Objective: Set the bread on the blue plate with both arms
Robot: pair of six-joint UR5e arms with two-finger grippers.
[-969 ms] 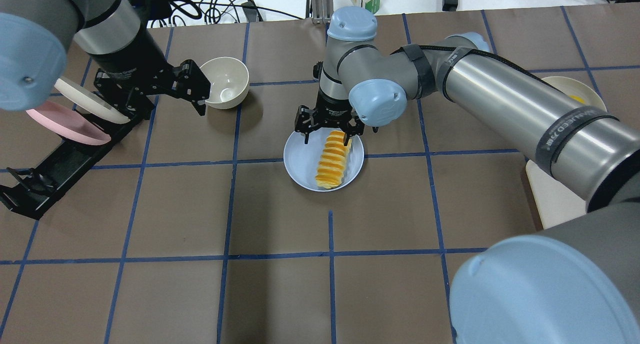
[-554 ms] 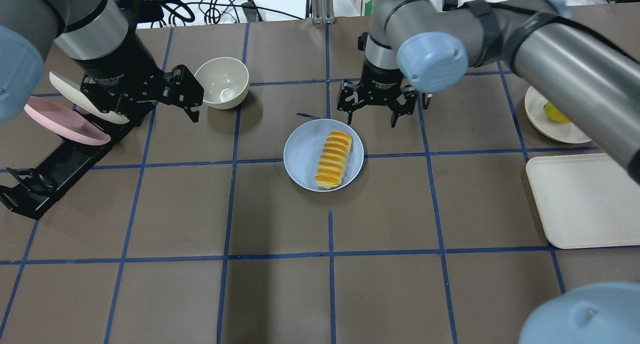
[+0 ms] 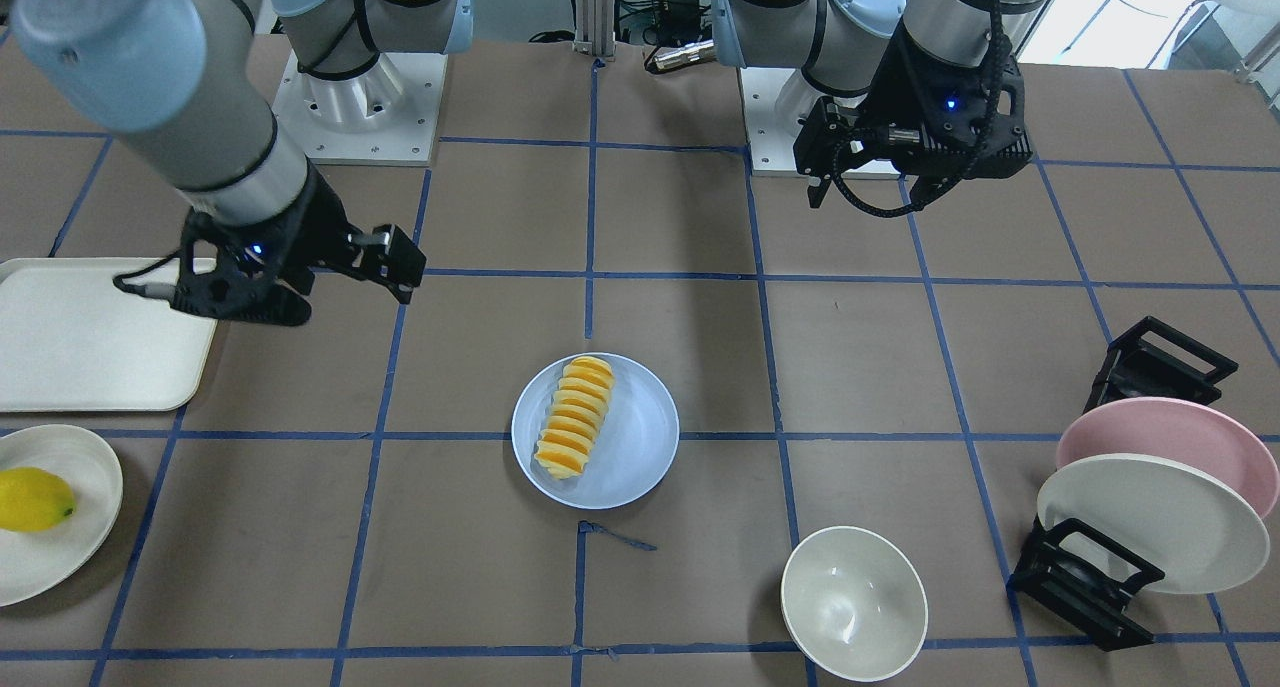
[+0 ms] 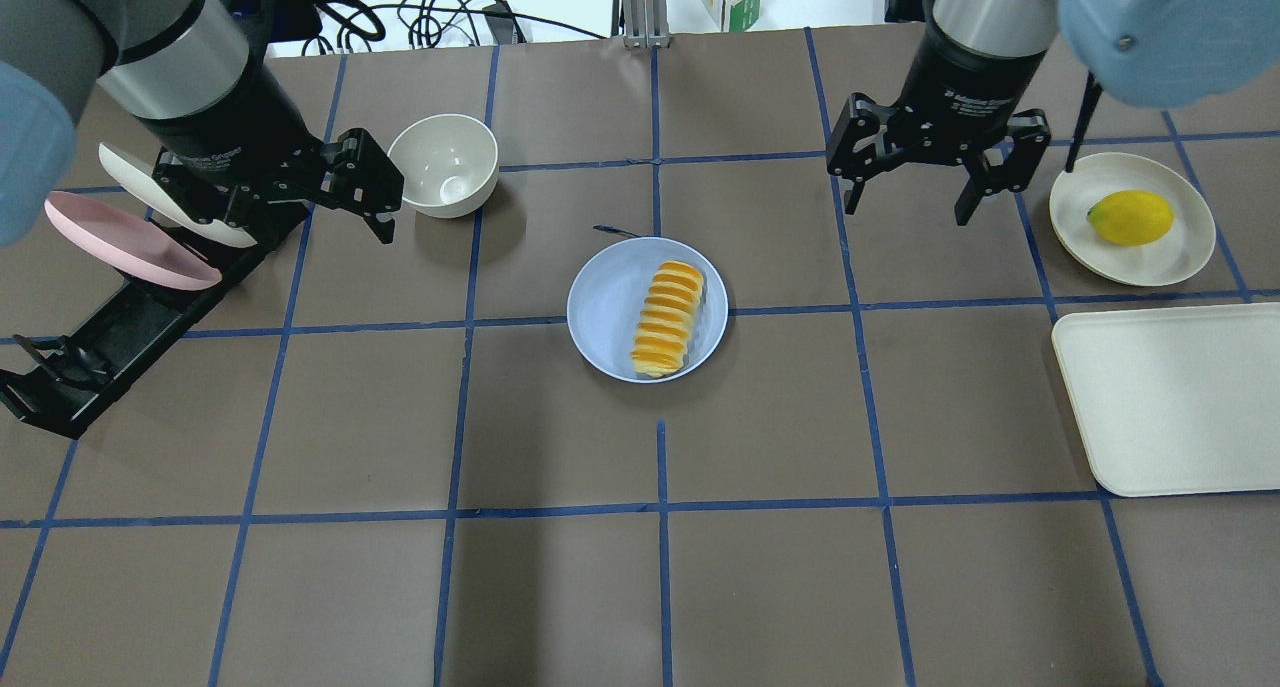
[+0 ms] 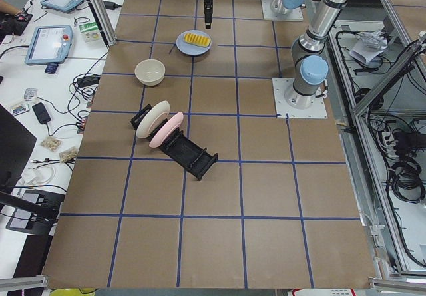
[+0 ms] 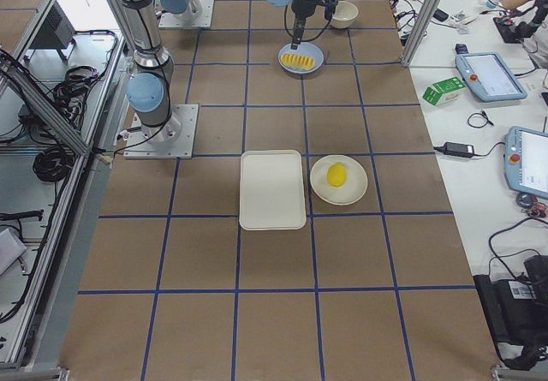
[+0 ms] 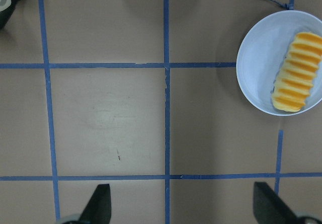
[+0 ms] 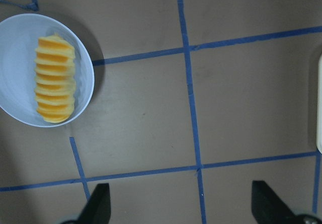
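The bread [image 4: 667, 319], a row of orange-crusted slices, lies on the right half of the blue plate [image 4: 605, 312] at the table's middle. It also shows in the front view [image 3: 572, 417] on the plate [image 3: 640, 437]. My right gripper [image 4: 908, 212] is open and empty, up and to the right of the plate. My left gripper [image 4: 392, 207] is open and empty, to the plate's left by the white bowl. The left wrist view shows the bread [image 7: 297, 70] at upper right. The right wrist view shows it [image 8: 54, 80] at upper left.
A white bowl [image 4: 443, 164] stands beside my left gripper. A black rack [image 4: 110, 337] with a pink plate [image 4: 120, 242] and a cream plate is at far left. A cream plate [image 4: 1180, 252] with a lemon [image 4: 1130, 217] and a cream tray [image 4: 1175, 397] are at right.
My right gripper has drawn away from over the bread, back and to the right towards the lemon's plate. The bread stays on the blue plate. My left gripper has risen slightly.
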